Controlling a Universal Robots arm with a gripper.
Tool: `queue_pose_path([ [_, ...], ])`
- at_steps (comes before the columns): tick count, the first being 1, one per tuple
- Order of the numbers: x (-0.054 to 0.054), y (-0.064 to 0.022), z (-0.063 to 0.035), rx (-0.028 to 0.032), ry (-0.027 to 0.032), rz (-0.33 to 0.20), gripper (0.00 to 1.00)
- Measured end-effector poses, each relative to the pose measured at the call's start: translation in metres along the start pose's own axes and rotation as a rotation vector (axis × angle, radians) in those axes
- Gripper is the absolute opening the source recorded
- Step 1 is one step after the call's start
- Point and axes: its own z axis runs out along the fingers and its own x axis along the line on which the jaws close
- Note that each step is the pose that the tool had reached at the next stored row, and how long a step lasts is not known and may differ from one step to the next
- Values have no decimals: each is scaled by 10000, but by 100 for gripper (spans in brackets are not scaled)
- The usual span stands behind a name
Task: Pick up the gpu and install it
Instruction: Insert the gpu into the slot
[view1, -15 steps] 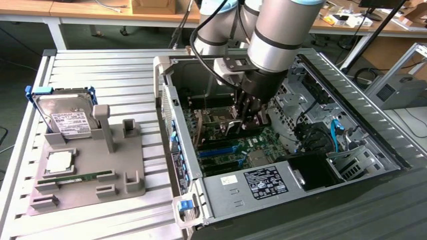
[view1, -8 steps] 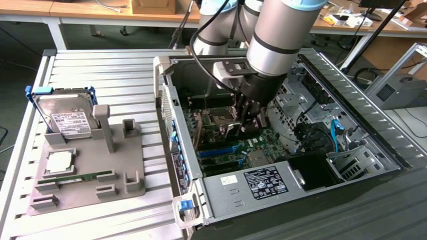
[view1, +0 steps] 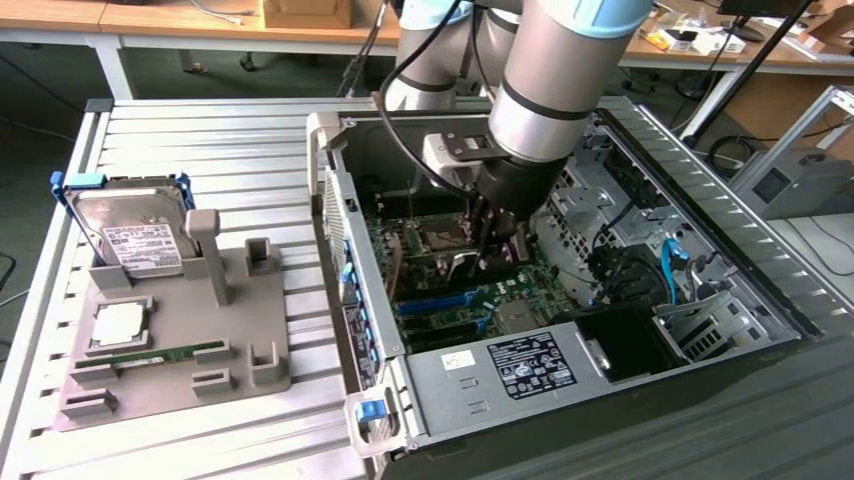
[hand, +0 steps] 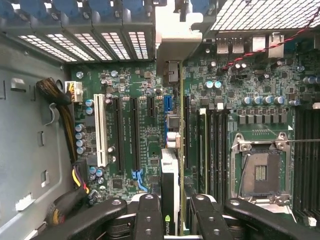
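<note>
**Item:** gpu (hand: 169, 172), 1 unit.
**Location:** inside the computer case (view1: 378, 300), edge-on above the motherboard (hand: 125, 165), with the silver bracket (hand: 175, 35) toward the rear slot openings.
**Holder:** gripper (hand: 175, 215), jaws partly closed and clamped on the card between 2 fingers (hand: 149, 215).
**Status:** whether the card is seated in its slot cannot be told.
**Handling note (judged):** the card edge is best aligned parallel with the slot and the bracket squared to the rear opening. Pressure is best applied straight and evenly, since any tilt could jam the connector.
</note>
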Motion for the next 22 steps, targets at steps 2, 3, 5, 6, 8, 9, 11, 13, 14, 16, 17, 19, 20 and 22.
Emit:
queue_pose_path([
  [2,0,1,6,-1,3,0,27],
  [3,0,2,10,0,2,0,27],
  [5,1,14,16,1,0,-2,27],
  [6,1,20,19,1,1,-4,27],
  [8,1,33,24,0,2,-6,27],
  [9,1,37,26,1,1,-7,27],
  [11,3,41,31,1,0,-10,27],
  [13,23,41,36,1,0,-15,27],
  [14,32,41,39,0,1,-15,27],
  [16,33,41,42,0,2,-14,27],
  [17,33,42,44,0,2,-15,27],
  [19,33,46,49,1,3,-16,27],
  [20,33,48,52,1,6,-15,27],
  [22,34,51,55,0,13,-15,27],
])
